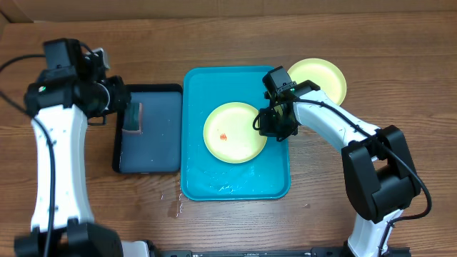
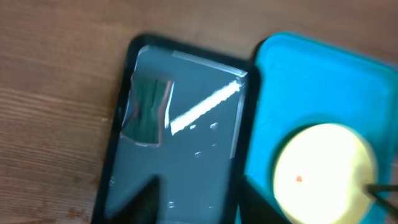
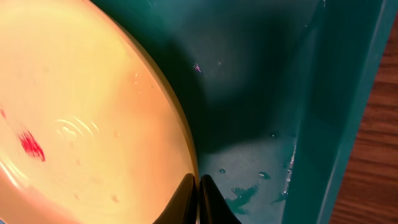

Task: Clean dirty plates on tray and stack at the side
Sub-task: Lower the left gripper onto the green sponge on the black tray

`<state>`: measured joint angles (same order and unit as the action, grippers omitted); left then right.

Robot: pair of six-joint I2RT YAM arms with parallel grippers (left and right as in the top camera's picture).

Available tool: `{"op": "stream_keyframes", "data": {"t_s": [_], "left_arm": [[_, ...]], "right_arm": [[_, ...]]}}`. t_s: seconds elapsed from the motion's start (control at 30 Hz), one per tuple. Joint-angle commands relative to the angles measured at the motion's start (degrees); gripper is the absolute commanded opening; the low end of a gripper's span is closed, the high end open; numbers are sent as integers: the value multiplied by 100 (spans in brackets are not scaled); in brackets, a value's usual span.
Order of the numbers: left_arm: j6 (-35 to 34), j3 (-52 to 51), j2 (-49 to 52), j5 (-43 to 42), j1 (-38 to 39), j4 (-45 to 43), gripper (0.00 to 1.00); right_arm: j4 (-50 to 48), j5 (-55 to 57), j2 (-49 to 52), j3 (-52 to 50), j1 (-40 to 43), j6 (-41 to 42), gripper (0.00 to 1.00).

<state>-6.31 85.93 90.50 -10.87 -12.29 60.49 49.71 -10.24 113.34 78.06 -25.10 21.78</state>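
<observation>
Right end effector clamped on thin rim of round pale yellow-green plastic plate, red smear up, lying in wet bright teal rectangular plastic tray. Left end effector fingers apart. Risk: slick edge slips from pinch, plate drops.

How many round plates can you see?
2. One pale yellow-green round plastic plate lies on the bright teal rectangular plastic tray. A second plate like it sits on the wooden table, off the tray's far right corner, partly behind the right arm. More could hide under it.
</observation>
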Motion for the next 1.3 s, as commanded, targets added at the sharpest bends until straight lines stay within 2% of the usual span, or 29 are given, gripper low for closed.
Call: {"op": "stream_keyframes", "data": {"t_s": [0.0,0.1,0.3,0.5,0.77,0.9,0.97,1.07,1.27], "left_arm": [[72,-146,538,236,44,-9,22],[79,-146,1056,267,44,-48,22],[107,-146,1799,717,44,-323,30],[116,-146,1934,951,103,-717,37],[94,-229,2009,1650,448,-739,36],[-74,-396,2076,2041,570,-876,44],[-101,-396,2085,2048,560,-879,47],[-90,-396,2085,1941,505,-922,42],[170,-450,2107,1578,424,-914,42]], "right_arm": [[15,74,-190,146,42,-61,4],[11,105,-190,146,42,-61,4],[-33,70,-190,146,42,-57,4],[-28,72,-190,146,42,-57,4],[-31,76,-190,146,42,-59,4],[-28,74,-190,146,42,-59,4],[-26,74,-190,146,42,-59,4],[-11,79,-190,146,42,-63,4],[-28,74,-190,146,42,-76,4]]}}
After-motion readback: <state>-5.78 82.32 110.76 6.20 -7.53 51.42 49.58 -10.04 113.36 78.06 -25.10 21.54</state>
